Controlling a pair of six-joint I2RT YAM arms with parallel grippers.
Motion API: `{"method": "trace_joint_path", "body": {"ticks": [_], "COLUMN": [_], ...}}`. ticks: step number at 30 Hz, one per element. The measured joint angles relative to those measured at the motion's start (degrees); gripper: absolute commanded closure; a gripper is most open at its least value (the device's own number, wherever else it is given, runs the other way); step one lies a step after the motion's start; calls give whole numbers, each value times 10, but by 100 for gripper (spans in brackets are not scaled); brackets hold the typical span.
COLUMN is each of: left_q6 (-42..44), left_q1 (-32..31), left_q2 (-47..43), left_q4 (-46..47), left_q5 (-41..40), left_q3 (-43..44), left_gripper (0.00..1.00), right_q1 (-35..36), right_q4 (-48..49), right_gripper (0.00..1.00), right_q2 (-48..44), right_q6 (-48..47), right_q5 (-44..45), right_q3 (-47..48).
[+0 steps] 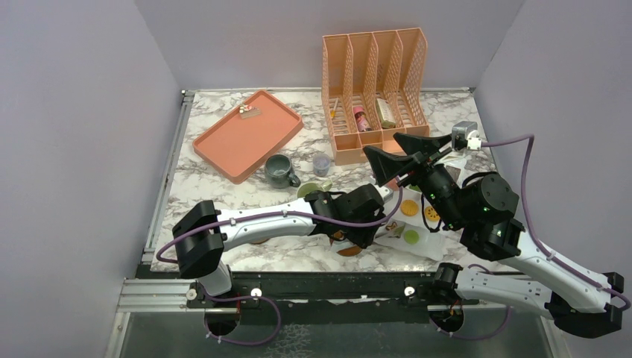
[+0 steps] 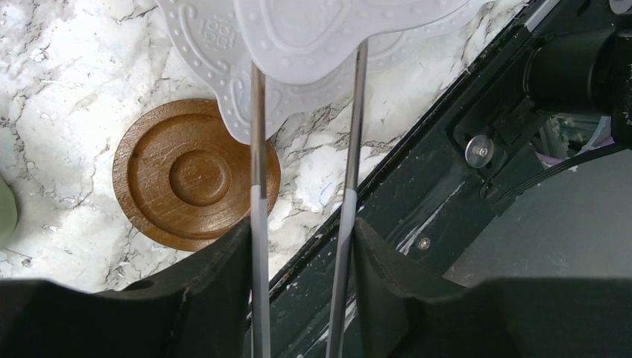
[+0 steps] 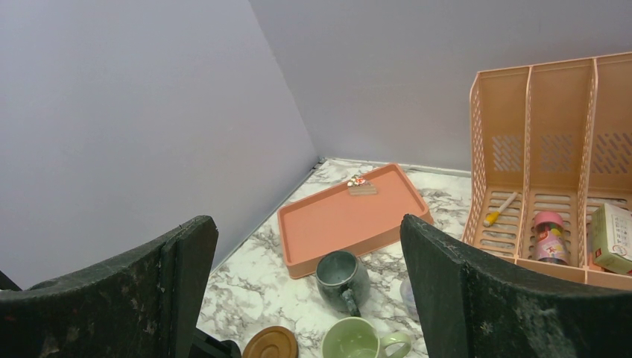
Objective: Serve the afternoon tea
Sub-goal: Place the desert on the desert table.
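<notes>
left pincer (image 2: pixel 302 224): the fingers press on the outer sides of two thin metal rods (image 2: pixel 258 149). the rods run out between the fingers and vanish under a white embossed plate (image 2: pixel 313 30).

a round brown coaster (image 2: pixel 197 175) lies flat just left of the rods, close to the near edge of the tabletop (image 2: pixel 59 60). its rim is partly covered by the plate edge. its face shows turned concentric rings.

right pincer (image 3: pixel 302 224): raised above the tabletop, fingers spread wide, holding nothing. beyond it to the left stands the pale green mug (image 3: pixel 358 341), upright, with a second coaster (image 3: pixel 270 344) just beside it. the grey-blue mug (image 3: pixel 341 277) stands upright farther off, close to the near rim of the orange tray (image 3: pixel 350 216).

count:
- mugs: two.
- coasters: two.
- round toy cookies (image 1: pixel 409 208) on the plate: at least three (two yellow-orange, one green).
- small toy pieces (image 1: pixel 244 110) at the far end of the tray: too small to count.
</notes>
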Motion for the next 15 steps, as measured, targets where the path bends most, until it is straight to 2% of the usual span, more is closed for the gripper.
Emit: {"method": "trace_joint_path", "body": {"ticks": [6, 15], "left_q6": [-1, -3], "left_q1": [0, 0], "left_q2": [0, -8], "left_q4": [0, -2], "left_q5": [0, -8], "left_q3": [0, -1], "left_gripper": [48, 52], "right_q1": [0, 0], "right_q4": [0, 0], "right_gripper": [2, 2], "right_q2": [-1, -4], "right_q6": [0, 0], "right_q5": [0, 0], "right_q3": [0, 0]}}
